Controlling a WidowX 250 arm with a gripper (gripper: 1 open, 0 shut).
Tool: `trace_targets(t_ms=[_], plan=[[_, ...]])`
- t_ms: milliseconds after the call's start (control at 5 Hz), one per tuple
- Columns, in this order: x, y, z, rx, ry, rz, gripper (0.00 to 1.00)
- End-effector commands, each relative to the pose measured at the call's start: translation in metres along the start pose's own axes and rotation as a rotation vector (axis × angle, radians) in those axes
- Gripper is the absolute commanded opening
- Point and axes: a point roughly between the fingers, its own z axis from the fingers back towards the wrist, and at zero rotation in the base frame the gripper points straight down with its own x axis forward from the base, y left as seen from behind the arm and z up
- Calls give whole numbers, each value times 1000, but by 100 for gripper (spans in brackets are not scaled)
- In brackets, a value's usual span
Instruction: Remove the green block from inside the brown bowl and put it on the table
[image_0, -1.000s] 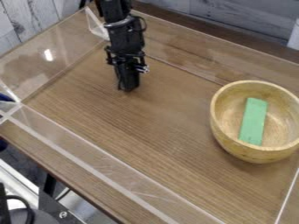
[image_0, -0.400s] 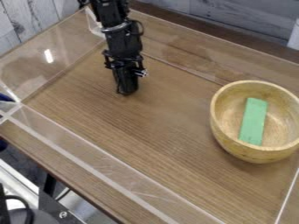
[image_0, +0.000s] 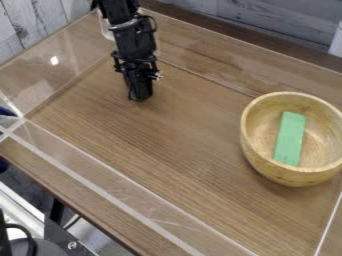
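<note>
Matte green covered the block (image_0: 290, 138), a small flat bar that lay inside the brown bowl (image_0: 293, 139) at the right side of the frame. The block stood lengthwise in the picture, its upper end tipped slightly to the right, and the bowl's thick wall went all the way around it. The bowl was round and light tan, with its open side up, and it sat on the table (image_0: 167, 160) close to the right edge of the picture.

The tabletop was brown wood with straight grain lines. Low clear walls (image_0: 217, 73) bordered it, one of them crossing the upper part of the frame and another running down the lower left. Small bright glints showed on the left part of the tabletop.

The black robot arm (image_0: 126, 35) reached in from the top edge, left of centre, and its gripper (image_0: 139, 97) pointed down over the upper left part of the table. The pincer was clenched shut, with nothing to be seen in its grasp. It was well apart from both the bowl and the block. Dark cables (image_0: 24, 238) showed in the lower left corner.
</note>
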Motion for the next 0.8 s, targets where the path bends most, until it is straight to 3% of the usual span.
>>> trace_targets(t_ms=[0, 200, 400, 600], plan=[[4, 5, 10, 3, -60, -29, 0], [2, 5, 5, -36, -72, -39, 0], [2, 7, 2, -39, -70, -81, 100], [3, 7, 4, -40, -69, -121, 100]])
